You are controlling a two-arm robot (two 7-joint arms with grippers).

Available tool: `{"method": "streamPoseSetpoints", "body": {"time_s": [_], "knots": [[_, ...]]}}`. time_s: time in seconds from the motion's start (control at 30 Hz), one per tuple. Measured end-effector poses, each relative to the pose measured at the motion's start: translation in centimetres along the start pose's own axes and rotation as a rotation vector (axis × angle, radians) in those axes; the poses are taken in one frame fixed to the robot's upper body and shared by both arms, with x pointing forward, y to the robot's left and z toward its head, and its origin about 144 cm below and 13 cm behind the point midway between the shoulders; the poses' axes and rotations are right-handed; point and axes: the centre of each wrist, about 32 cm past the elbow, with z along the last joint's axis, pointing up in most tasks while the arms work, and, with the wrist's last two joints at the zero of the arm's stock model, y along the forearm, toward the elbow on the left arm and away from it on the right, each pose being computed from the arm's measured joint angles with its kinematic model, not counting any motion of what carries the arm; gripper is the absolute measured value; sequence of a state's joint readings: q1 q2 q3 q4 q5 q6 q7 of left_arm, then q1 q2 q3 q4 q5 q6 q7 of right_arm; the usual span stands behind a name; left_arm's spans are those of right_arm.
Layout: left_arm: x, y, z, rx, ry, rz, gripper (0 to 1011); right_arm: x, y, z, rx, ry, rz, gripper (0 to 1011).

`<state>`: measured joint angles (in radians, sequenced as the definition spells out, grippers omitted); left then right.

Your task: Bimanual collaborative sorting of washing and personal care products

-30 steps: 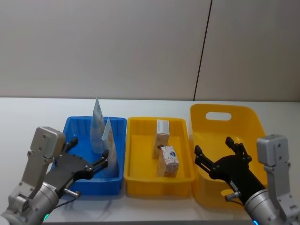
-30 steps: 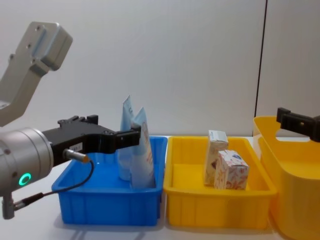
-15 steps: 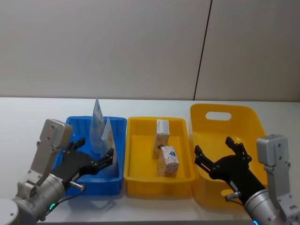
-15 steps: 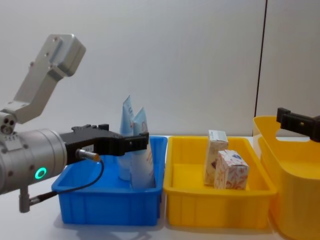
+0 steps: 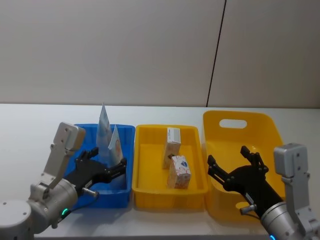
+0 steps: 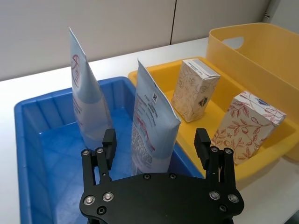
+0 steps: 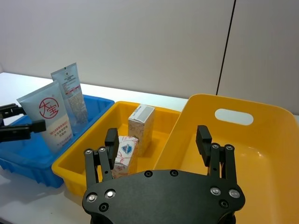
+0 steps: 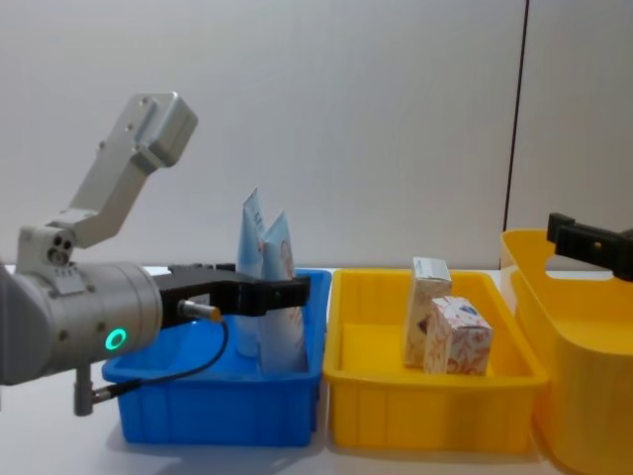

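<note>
Two squeeze tubes stand upright in the blue tray (image 5: 131, 167): a light blue one with a red round logo (image 5: 116, 145) (image 7: 46, 116) in front, and a pale translucent one (image 5: 103, 127) (image 6: 84, 102) behind it. My left gripper (image 6: 155, 142) (image 5: 107, 161) is open low over that tray, its fingers on either side of the light blue tube (image 6: 152, 126) without closing on it. A tall beige carton (image 5: 172, 141) and a squat white carton with orange-red pattern (image 5: 180, 172) stand in the middle yellow tray (image 5: 150, 150). My right gripper (image 7: 157, 139) (image 5: 235, 167) hangs open and holds nothing.
A large yellow basket (image 5: 235, 120) with a handle slot sits at the right, with my right gripper above its near left part. The three containers stand side by side on a white table (image 5: 35, 125), and a plain wall is behind them.
My left gripper has moved forward and to the right into the blue tray, closing in around the near tube. The right gripper, the tubes and the cartons have not moved.
</note>
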<state>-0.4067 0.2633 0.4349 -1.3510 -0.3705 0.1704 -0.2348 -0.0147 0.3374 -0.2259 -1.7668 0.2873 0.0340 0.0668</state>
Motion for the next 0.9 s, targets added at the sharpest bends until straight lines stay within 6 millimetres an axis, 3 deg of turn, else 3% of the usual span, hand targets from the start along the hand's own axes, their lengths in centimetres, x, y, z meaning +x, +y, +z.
{"method": "streamPoseSetpoints", "body": {"time_s": [0.6, 0.9], "knots": [[0.1, -3.0, -0.8, 0.018, 0.077, 0.002, 1001, 0.0, 0.0, 0.0, 0.000, 0.000, 0.000, 1003], [0.1, -3.5, -1.0, 0.019, 0.092, 0.004, 808, 0.0, 0.0, 0.0, 0.000, 0.000, 0.000, 1003]]}}
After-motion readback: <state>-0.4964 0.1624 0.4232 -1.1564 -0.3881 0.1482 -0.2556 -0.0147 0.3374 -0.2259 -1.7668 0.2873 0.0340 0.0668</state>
